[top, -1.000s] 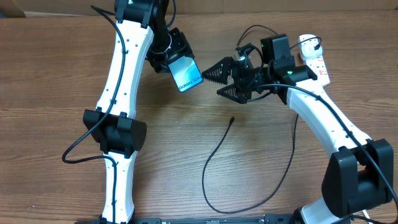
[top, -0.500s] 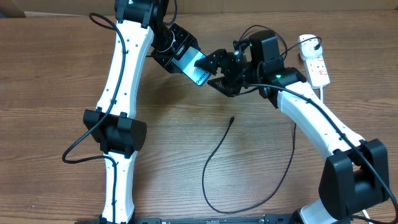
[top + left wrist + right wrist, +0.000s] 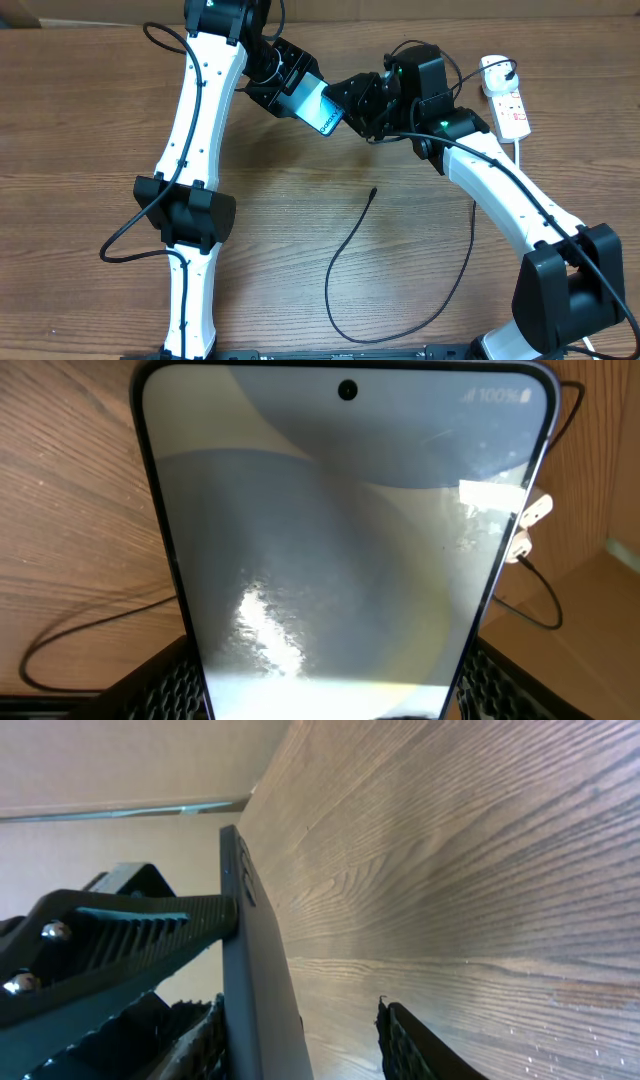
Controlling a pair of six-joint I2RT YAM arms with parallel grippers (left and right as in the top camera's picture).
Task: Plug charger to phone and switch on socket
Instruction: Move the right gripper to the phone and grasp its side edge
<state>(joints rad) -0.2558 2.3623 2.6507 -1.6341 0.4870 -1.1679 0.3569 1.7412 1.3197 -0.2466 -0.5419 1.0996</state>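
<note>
Looking from above, the left jaws grip the slim phone with the light blue screen (image 3: 316, 106) above the brown wooden counter (image 3: 80, 130), near its far edge. The right jaws stand around the phone's free end. The long thin black charger cable (image 3: 345, 250) lies loose mid-counter. The small white power strip socket (image 3: 512, 108) sits by the far edge, right side.

Left wrist: black ridged pads (image 3: 165, 685) clamp the phone (image 3: 340, 530).

Right wrist: the jaws are not closed yet; one finger (image 3: 410, 1045) stands apart from the phone's dark edge (image 3: 255, 990).

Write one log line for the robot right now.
left hand: holding phone | right hand: open around phone's end | charger: lying on table
</note>
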